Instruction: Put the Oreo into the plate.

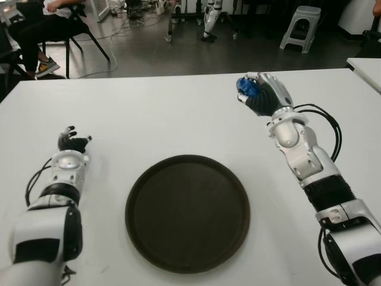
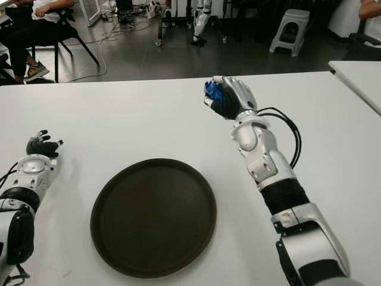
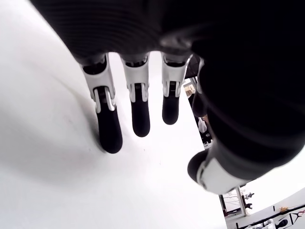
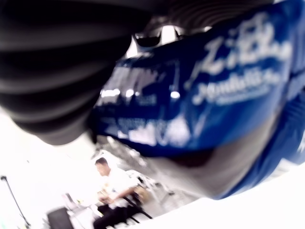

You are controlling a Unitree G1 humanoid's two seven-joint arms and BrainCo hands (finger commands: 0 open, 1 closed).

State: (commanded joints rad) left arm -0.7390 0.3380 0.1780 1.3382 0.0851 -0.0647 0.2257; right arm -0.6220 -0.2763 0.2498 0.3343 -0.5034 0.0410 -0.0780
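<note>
- The right hand (image 1: 262, 92) is raised beyond the far right rim of the plate (image 1: 238, 185), fingers (image 4: 57, 86) curled tight around the blue Oreo packet (image 4: 200, 95), forearm stretched forward.
- The left hand (image 1: 72, 143) shows left of the plate, fingers (image 3: 108, 131) extended and relaxed.

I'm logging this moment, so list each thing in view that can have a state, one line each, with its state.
Blue Oreo packet: gripped in the right hand, far side of the table, not in the plate.
Round dark brown plate: flat on the white table, nothing in it.
Right hand: fingers curled around the packet.
Left hand: left of the plate, fingers spread, holding nothing.
</note>
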